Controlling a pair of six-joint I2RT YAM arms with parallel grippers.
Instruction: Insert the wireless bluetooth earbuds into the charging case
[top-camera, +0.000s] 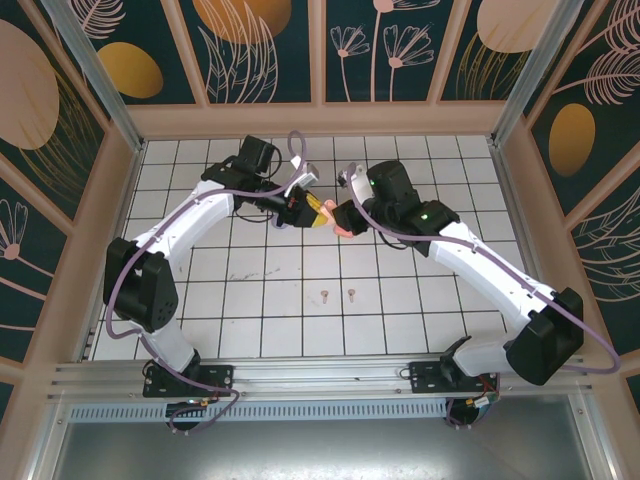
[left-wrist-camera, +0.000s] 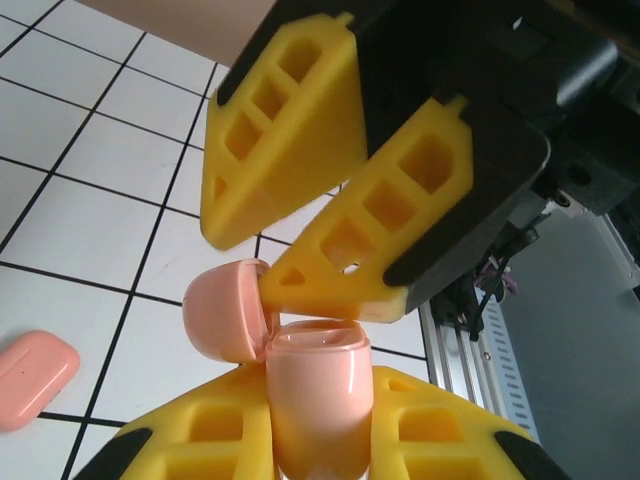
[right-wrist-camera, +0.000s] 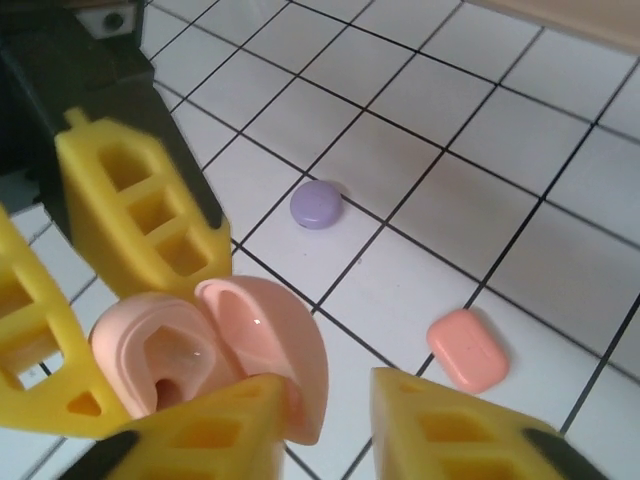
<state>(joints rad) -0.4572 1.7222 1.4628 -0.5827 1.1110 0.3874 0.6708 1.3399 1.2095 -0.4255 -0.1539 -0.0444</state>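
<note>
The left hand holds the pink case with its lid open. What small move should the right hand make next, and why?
Probably back the right hand away from the lid, toward an earbud on the tiles. The left hand grips the case, the lid stands open, and the right hand's jaws are apart, holding nothing.

We see the left gripper (top-camera: 316, 209) and the right gripper (top-camera: 350, 214) meeting tip to tip above the white tiled table (top-camera: 300, 330), a pale pink case (top-camera: 345, 229) between them. Nearer the bases, a tiny earbud (top-camera: 324, 294) lies beside a second earbud (top-camera: 353, 293).
</note>
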